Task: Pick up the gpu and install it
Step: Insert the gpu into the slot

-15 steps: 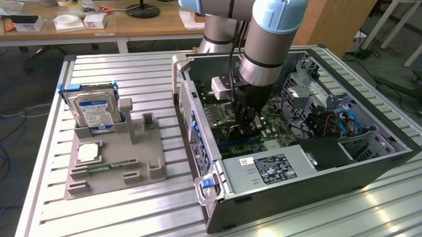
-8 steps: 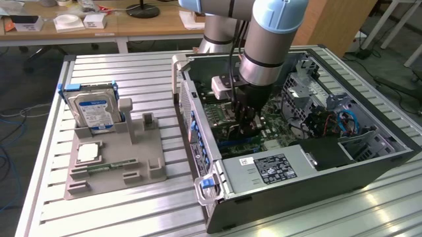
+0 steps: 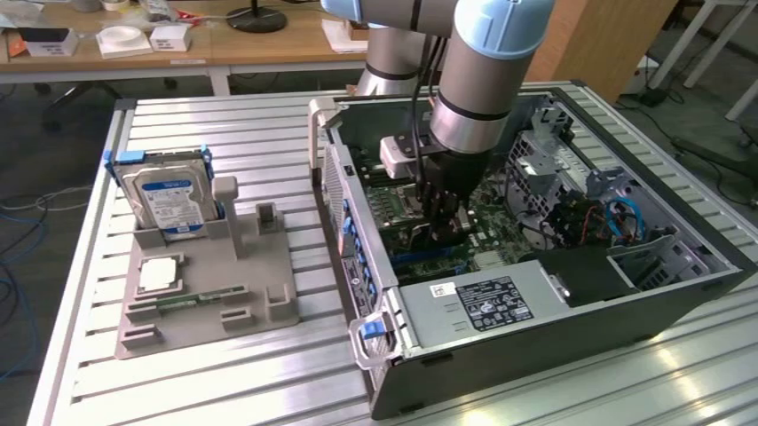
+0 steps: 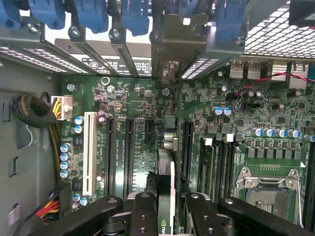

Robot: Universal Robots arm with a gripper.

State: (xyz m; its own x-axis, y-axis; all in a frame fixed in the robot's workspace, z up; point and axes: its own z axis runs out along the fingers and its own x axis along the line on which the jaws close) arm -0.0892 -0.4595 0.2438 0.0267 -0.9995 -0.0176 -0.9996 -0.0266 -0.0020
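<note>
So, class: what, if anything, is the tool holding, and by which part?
The tool holds the gpu, pinched across its flat faces at the top edge, over the motherboard.

Green motherboard (image 4: 142, 105), black fingers (image 4: 143, 216), dark gpu (image 4: 165, 179)

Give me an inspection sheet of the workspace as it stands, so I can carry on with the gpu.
Surface: slatted metal table, bearing a grey fixture tray and the open computer case.
Job's things: gpu edge-on in the gripper, over the motherboard slots; whether seated, cannot tell.
Clutter: hard drive, processor chip and memory stick on the tray.
Grippers: gripper inside the case, shut on the gpu.
Cables: blue cables in the case; red and black wire across the motherboard.
Surroundings: wooden desk behind, with white boxes.
</note>
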